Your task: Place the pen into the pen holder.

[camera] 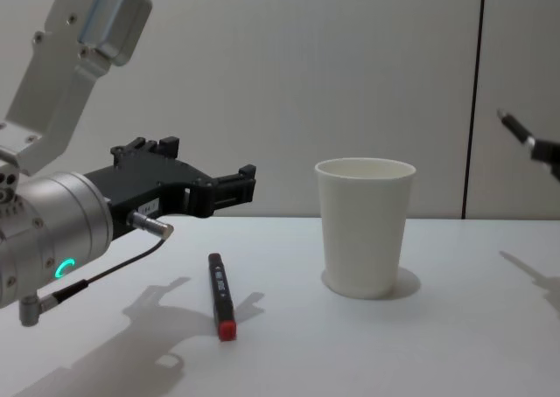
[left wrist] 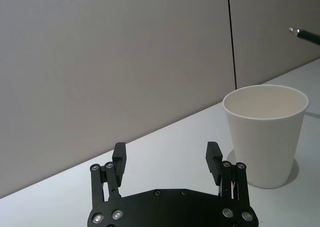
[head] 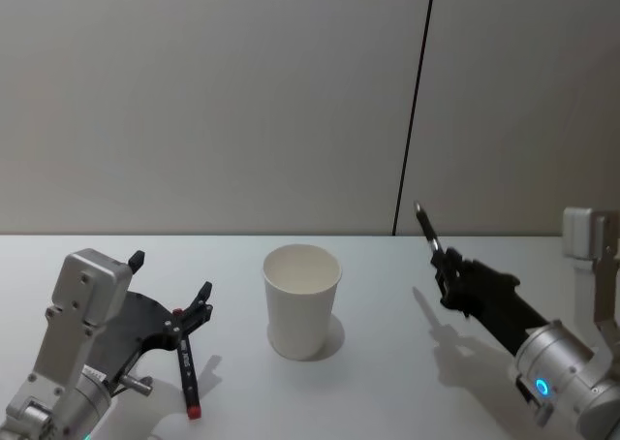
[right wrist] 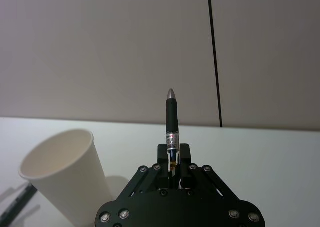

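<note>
One paper cup, one pen, one marker.
Right of the paper cup the right gripper pinches the pen; left of it the left gripper, fingers spread, hovers near the red-tipped marker.

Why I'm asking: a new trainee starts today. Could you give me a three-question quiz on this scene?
1. True or false: the right gripper is shut on a pen.
2. Short answer: are the left gripper's fingers open or shut?
3. Pick one: the red-capped marker lies
A) inside the paper cup
B) on the table, to the robot's left of the cup
C) in the left gripper

Key: 1 true; 2 open, holding nothing; 3 B.
</note>
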`<state>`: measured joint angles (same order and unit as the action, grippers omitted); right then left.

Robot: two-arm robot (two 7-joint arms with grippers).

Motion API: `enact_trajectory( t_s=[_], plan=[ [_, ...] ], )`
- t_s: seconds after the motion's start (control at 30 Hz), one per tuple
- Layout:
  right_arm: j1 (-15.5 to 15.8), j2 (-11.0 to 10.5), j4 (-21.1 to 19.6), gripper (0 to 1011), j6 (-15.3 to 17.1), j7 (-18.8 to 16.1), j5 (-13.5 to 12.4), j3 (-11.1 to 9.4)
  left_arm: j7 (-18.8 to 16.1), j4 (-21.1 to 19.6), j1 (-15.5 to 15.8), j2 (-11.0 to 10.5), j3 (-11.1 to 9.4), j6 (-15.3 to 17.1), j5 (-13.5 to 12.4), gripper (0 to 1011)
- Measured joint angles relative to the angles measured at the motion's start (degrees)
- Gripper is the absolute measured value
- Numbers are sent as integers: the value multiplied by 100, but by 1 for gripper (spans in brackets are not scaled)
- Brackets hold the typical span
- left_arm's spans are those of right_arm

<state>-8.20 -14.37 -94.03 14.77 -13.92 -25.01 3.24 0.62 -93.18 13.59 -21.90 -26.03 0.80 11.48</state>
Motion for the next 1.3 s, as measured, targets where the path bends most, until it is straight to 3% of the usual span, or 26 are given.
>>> enact_trajectory(
  t_s=[0.43,0.83,1.3],
  plan=[
    [-386,109,423,134,-957,-722,-368,3,0,0,0,0,0,0,0,1002],
    [-904,163,1108,134,-1689,-1705,-654,307,0,1,0,0,0,0,0,1002],
    [-1312,309,1816,134,-2179,-2191,-678,663,0,0,0,0,0,0,0,1002]
  ],
)
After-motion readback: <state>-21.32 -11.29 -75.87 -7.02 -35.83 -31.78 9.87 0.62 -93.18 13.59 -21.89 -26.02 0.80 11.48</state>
